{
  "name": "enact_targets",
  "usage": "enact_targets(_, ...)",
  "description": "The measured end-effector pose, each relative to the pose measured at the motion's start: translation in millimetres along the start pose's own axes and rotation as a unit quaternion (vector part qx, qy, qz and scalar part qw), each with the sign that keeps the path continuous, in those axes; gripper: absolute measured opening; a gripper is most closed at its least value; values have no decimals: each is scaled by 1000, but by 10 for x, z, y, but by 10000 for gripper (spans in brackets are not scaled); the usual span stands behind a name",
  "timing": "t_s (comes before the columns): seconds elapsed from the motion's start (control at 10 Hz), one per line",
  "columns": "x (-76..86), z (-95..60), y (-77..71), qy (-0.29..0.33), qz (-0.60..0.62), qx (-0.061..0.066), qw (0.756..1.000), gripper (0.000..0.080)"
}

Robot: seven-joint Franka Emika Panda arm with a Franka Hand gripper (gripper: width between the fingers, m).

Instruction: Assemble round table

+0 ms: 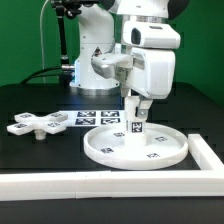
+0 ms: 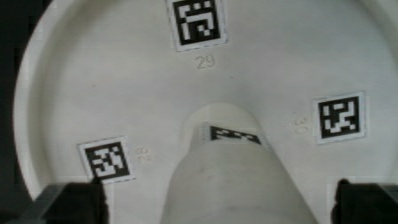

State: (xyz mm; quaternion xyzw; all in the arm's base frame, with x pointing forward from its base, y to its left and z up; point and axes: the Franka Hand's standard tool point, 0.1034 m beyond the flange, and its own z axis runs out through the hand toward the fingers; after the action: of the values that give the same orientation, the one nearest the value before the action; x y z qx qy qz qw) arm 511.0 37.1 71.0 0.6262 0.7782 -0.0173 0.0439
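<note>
The large rimmed round disc (image 1: 150, 152) lies flat on the black table, and it fills the wrist view (image 2: 125, 90). The short cylindrical post (image 1: 135, 127) stands upright on the disc's middle, and it shows in the wrist view (image 2: 231, 175). My gripper (image 1: 138, 106) is straight above the post with its fingers either side of the post's top. In the wrist view the dark fingertips (image 2: 80, 205) stand a little apart from the post's sides, so my gripper (image 2: 222, 205) is open around it. The small cross-shaped piece (image 1: 35, 123) lies on the table at the exterior view's left.
The marker board (image 1: 92, 117) lies behind the disc. The long white border rail (image 1: 110, 183) runs along the table's front and up its right side (image 1: 208, 152). The arm's base stands at the back.
</note>
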Motion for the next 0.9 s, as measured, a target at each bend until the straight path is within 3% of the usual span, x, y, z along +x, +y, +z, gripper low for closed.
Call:
enact_targets(0.2,-12,4,-5,0,1,0,1000,408)
enact_targets(0.6,-20,6,-8,0,50,1,999,409)
enact_targets(0.9,-43,13,-59,2,240,5,971,409)
